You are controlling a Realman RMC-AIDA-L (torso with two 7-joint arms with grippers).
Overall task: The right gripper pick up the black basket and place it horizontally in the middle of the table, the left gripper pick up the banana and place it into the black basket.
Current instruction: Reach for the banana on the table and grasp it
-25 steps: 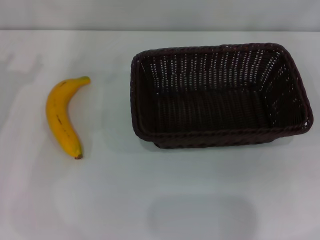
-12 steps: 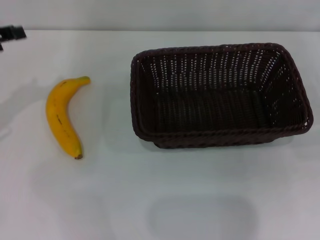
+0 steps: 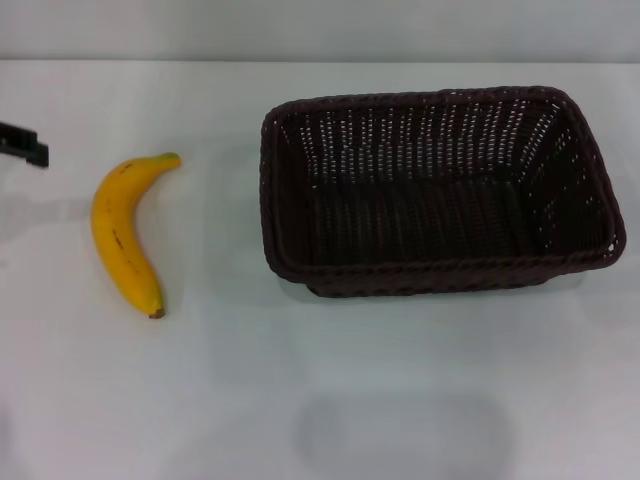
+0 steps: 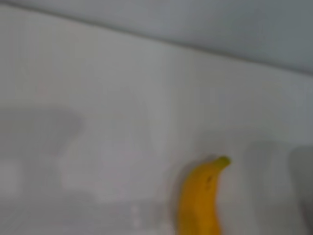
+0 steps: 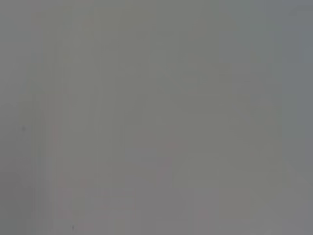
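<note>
The black basket [image 3: 440, 190] stands upright on the white table [image 3: 320, 390], right of centre, its long side running left to right and its inside empty. The yellow banana [image 3: 122, 232] lies on the table to its left, green stem toward the back; it also shows in the left wrist view [image 4: 199, 201]. Only a black tip of my left gripper [image 3: 22, 144] shows at the left edge of the head view, left of the banana and apart from it. My right gripper is out of view.
The table's far edge [image 3: 320, 60] meets a grey wall. The right wrist view shows only a plain grey surface.
My left gripper's tip has come into view at the left edge and moved down toward the banana's level. The basket and banana have not moved.
</note>
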